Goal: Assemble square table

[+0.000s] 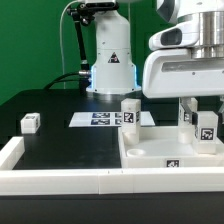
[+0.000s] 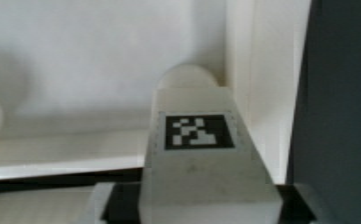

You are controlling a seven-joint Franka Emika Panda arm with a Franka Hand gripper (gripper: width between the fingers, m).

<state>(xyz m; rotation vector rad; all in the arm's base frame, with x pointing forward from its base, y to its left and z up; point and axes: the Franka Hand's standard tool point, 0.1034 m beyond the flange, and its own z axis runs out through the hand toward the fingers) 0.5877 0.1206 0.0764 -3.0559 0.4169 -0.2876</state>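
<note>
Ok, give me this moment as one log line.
claw: shut on held leg post | position: over tabletop | upright leg post: at tabletop corner | loose leg post: on table, apart

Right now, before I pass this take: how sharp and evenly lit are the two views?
Exterior view: evenly lit and sharp, though the white square table and gripper run bright with little surface detail. Wrist view: soft focus; the held leg post looms close, its tag blurry-edged but readable; the surroundings wash out white, with a dark band along one side.

Open tabletop [image 1: 70, 140] at exterior view's left, stray leg post [image 1: 29, 122] there, upright leg post [image 1: 129, 112] on slab [image 1: 155, 148]
</note>
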